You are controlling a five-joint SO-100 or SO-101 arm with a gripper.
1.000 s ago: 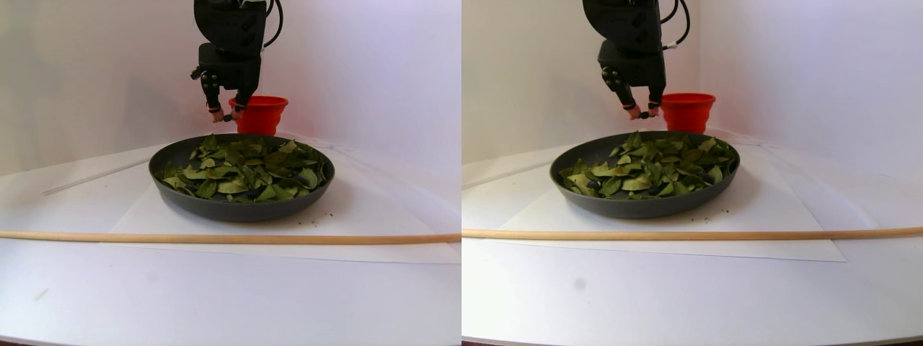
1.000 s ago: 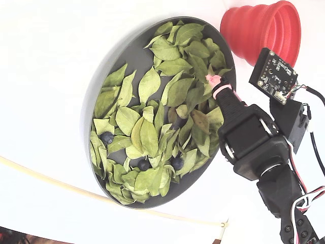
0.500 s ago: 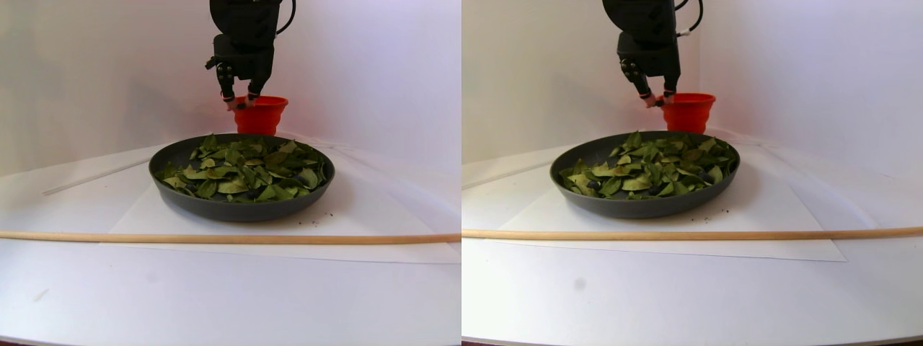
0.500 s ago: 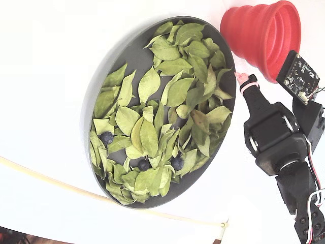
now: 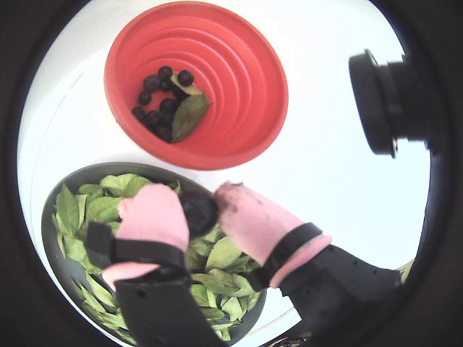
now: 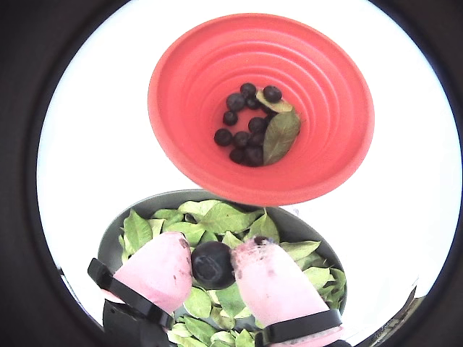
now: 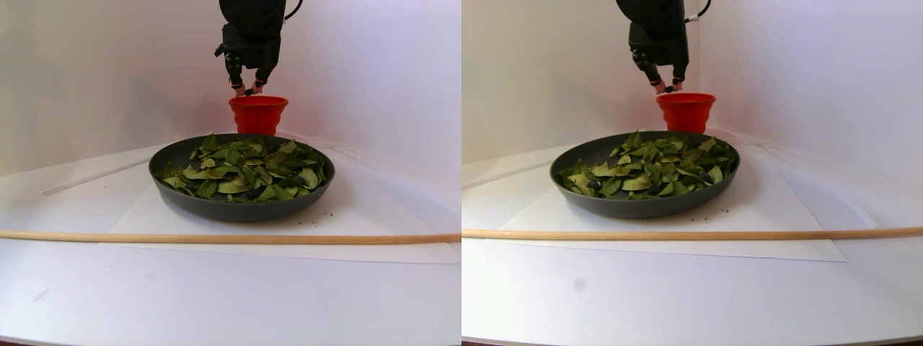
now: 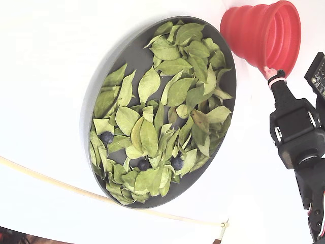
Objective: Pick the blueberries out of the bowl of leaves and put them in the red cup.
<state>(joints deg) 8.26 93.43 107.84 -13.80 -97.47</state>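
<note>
Gripping one blueberry (image 6: 211, 264) between pink-tipped fingers (image 6: 160, 270), hovering near the red cup (image 6: 325, 155) rim; cup is already holding blueberries (image 6: 244, 124) plus a leaf (image 6: 280, 136).

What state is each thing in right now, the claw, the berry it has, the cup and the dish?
gripper: shut on a berry, raised near the cup.
held blueberry: pinched between pink fingertips.
red cup: upright, holding several berries and a leaf.
bowl: full of leaves, three blueberries showing.
</note>
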